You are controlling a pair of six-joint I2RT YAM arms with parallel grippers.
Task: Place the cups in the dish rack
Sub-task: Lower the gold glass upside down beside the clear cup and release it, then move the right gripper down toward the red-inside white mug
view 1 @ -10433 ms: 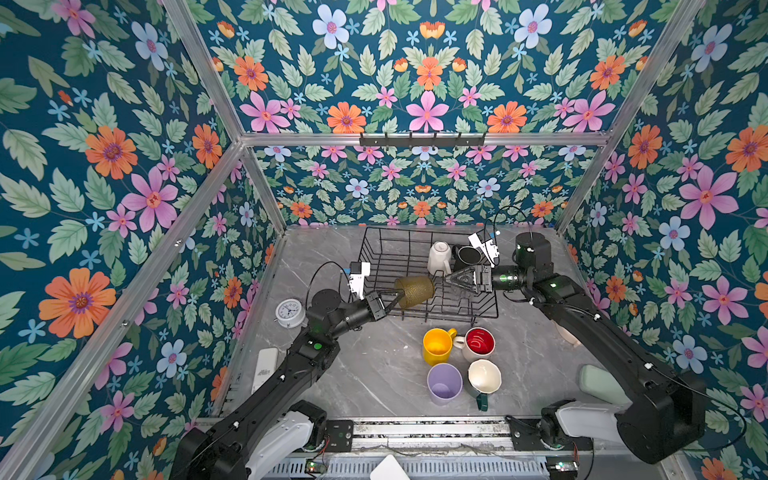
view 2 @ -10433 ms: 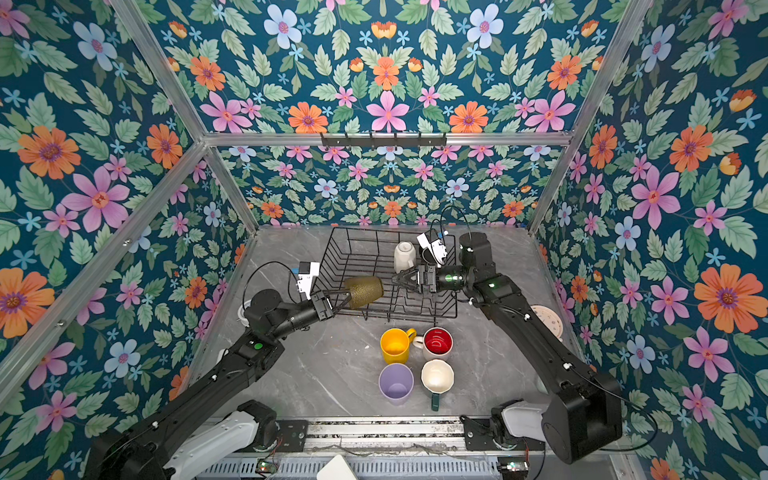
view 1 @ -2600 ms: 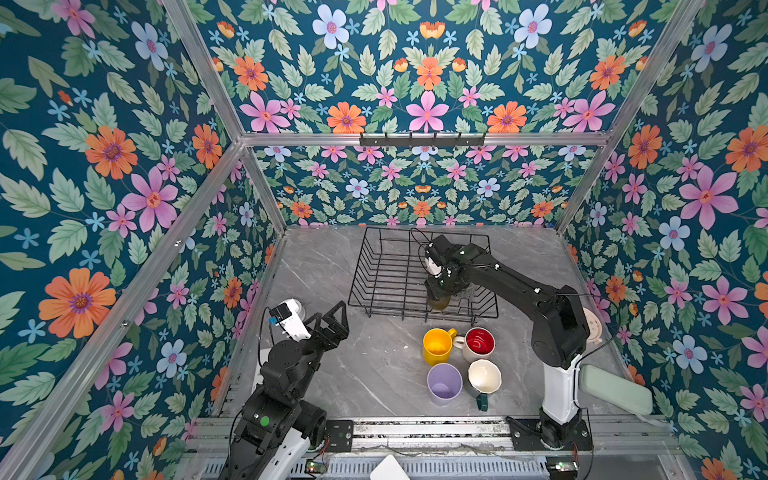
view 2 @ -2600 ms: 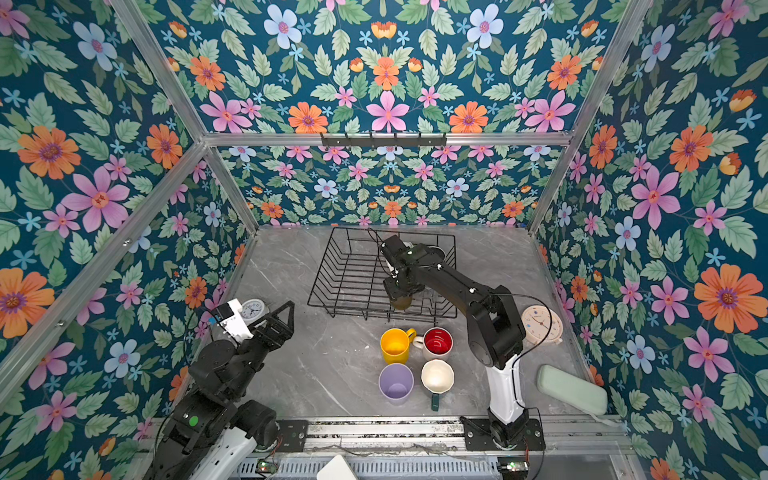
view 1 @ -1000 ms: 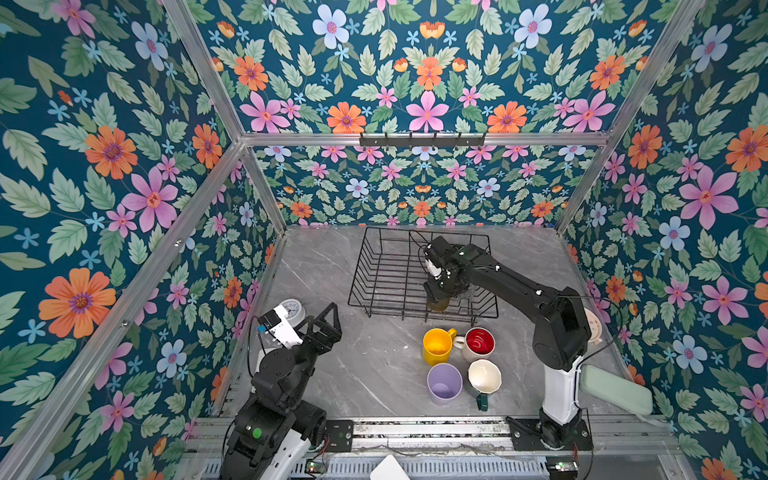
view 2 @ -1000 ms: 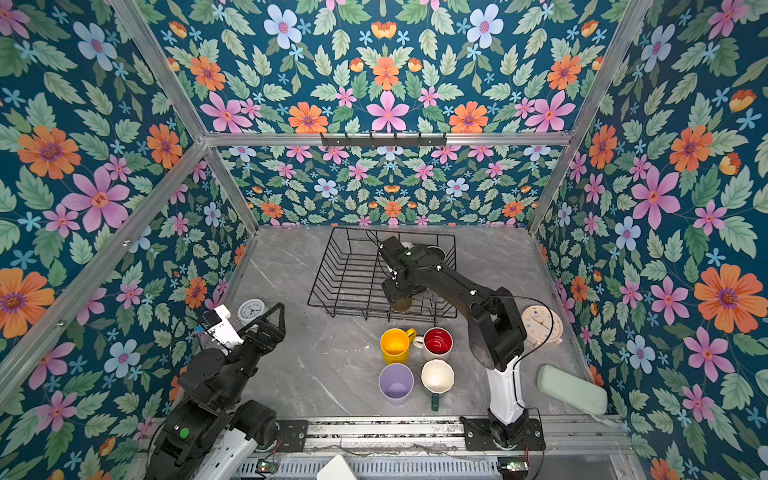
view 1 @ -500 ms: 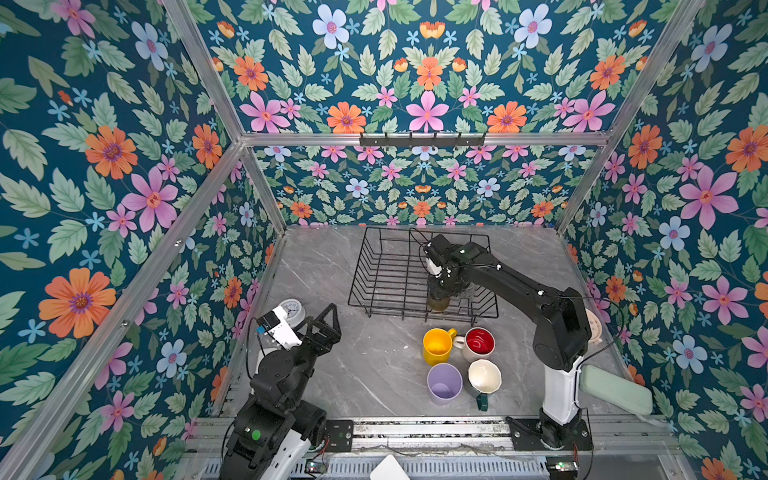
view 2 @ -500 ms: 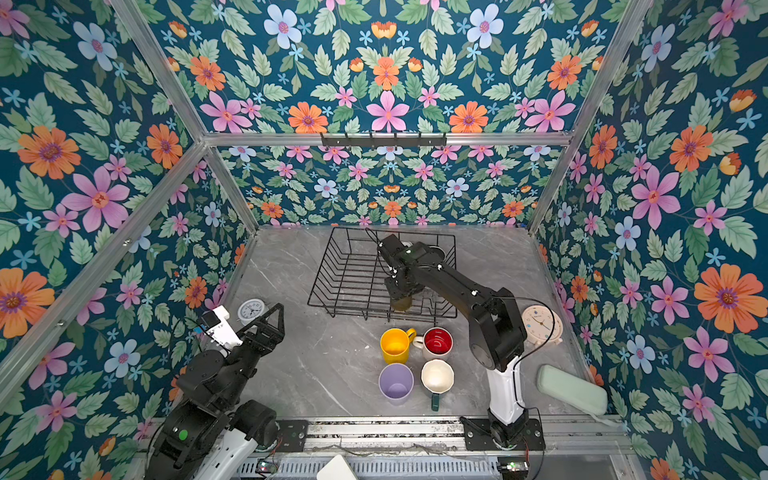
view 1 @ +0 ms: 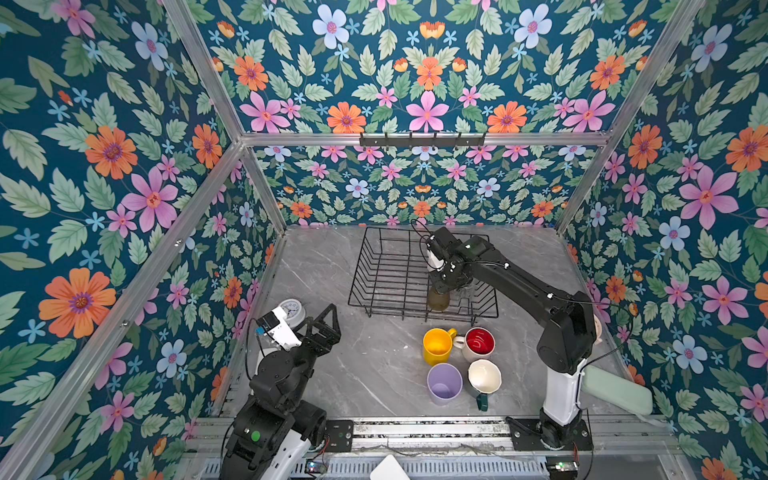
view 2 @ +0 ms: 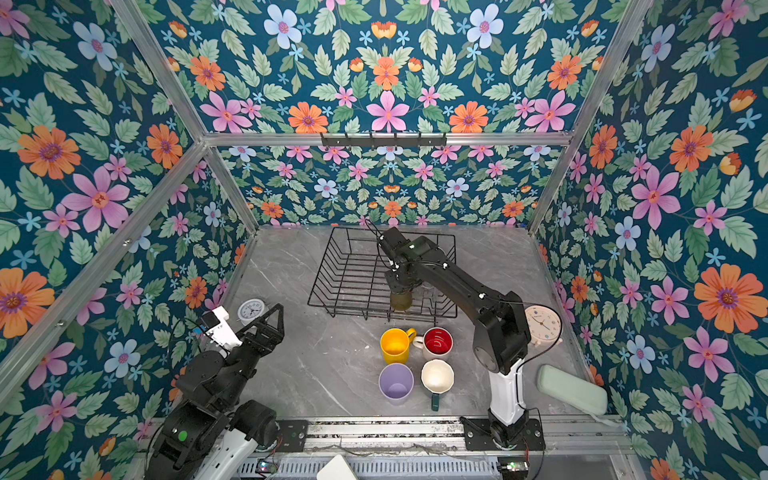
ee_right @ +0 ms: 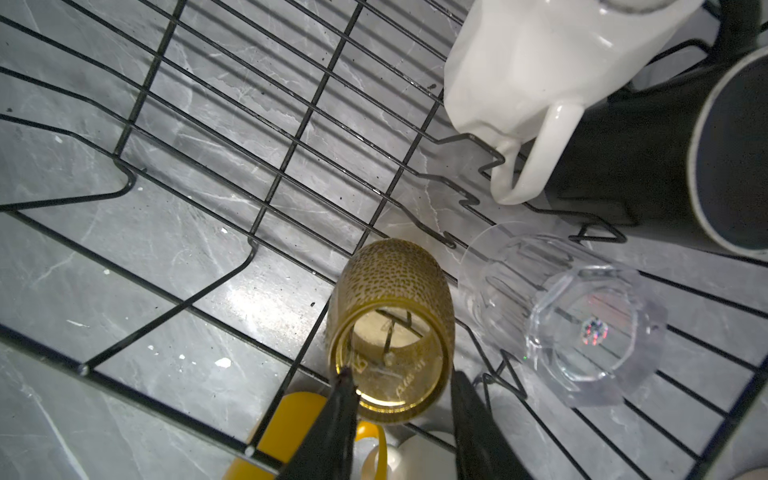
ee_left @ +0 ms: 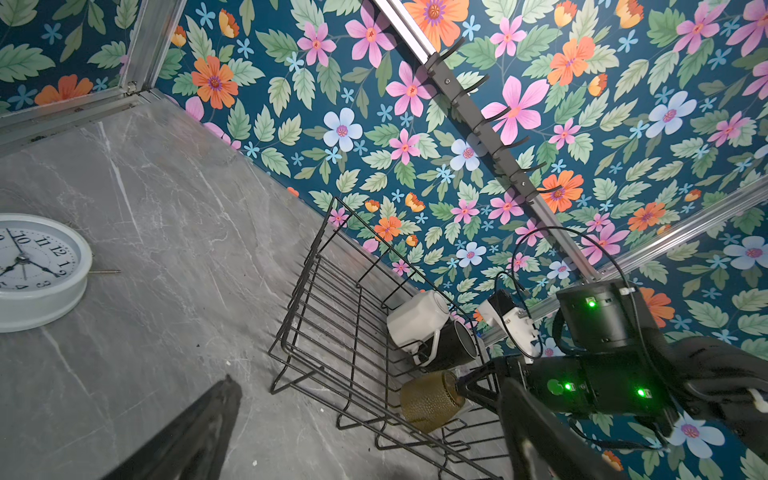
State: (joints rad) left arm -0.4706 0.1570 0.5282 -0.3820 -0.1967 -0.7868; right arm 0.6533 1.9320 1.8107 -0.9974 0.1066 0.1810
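Right wrist view: found the olive-amber dimpled drinking glass [ee_right: 390, 291] standing mouth-down in the black wire dish rack [ee_right: 83, 369], with its thick base between the fingers of the right pincer [ee_right: 401, 376]. Saw one finger touching the base rim and the other just beside it; could not tell whether truly pinching. Noted a clear ribbed glass [ee_right: 582, 324] just beside that pincer, with a glossy white ceramic mug [ee_right: 540, 62] and a matte black cylindrical mug [ee_right: 648, 166] beyond. Judged the amber glass rigid, breakable and probably slippery despite its dimples; best taken gently across the base. Found the left pincer [view 1: 322, 318] spread wide, well apart, holding nothing.
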